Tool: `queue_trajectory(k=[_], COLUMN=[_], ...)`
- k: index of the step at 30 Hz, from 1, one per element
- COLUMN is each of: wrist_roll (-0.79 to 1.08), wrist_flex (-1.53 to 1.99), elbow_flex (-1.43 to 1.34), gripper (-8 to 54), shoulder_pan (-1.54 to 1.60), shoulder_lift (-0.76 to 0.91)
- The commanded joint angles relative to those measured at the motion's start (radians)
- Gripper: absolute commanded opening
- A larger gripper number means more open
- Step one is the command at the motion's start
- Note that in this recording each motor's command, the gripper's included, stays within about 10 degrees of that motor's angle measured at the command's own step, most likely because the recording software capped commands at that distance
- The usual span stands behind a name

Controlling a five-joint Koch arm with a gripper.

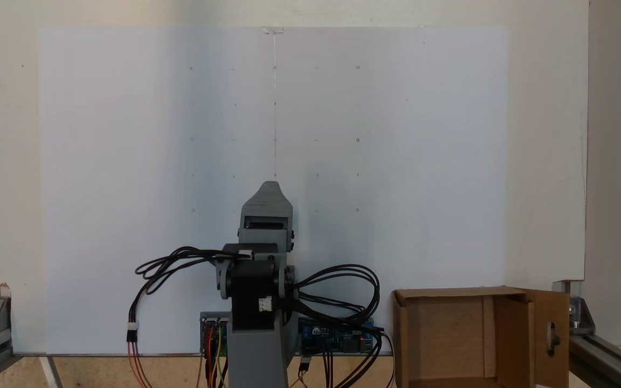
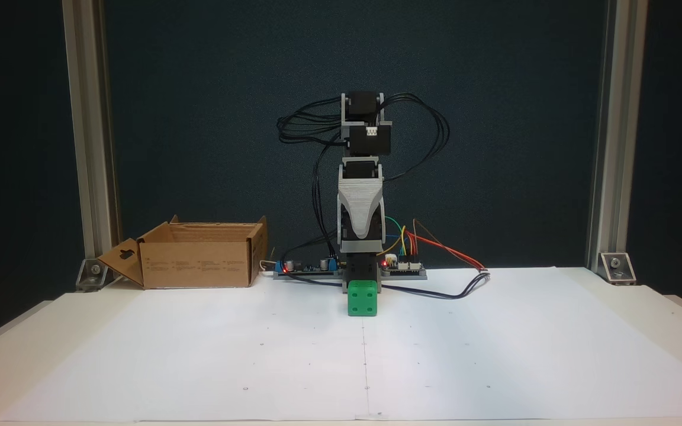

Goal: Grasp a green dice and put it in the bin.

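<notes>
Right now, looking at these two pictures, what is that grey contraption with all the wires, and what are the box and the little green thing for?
It is a small hobby robot arm bolted at the edge of a table covered with white paper. One fixed view looks down from above and behind the arm; another looks at it from the front, at table height.

The grey wedge-shaped part is its gripper, the claw it picks things up with. From the front it hangs folded downward; its jaws lie one behind the other, so I cannot tell if it is open or shut. It holds nothing that I can see.

The green dice stands on the paper just in front of the arm's base. The brown cardboard bin, open on top, sits beside the arm; from above its bare floor shows. The arm's job is to drop the dice in there.
</notes>
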State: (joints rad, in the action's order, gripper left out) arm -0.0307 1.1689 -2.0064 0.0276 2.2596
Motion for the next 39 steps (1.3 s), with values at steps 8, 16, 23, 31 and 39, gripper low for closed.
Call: queue_trajectory(k=[8, 16, 23, 31, 39], wrist_roll=[-0.051, -0.051, -0.051, -0.051, -0.051], wrist_flex=[-0.006, -0.121, -0.252, -0.282, -0.293], elbow_flex=[-0.017, -0.181, -0.301, -0.324, -0.331], gripper=[43.7, 43.7, 43.6, 43.7, 43.7], shoulder_pan=[0.0, 0.003, 0.009, 0.003, 0.005], shoulder_lift=[0.104, 0.106, 0.103, 0.101, 0.054])
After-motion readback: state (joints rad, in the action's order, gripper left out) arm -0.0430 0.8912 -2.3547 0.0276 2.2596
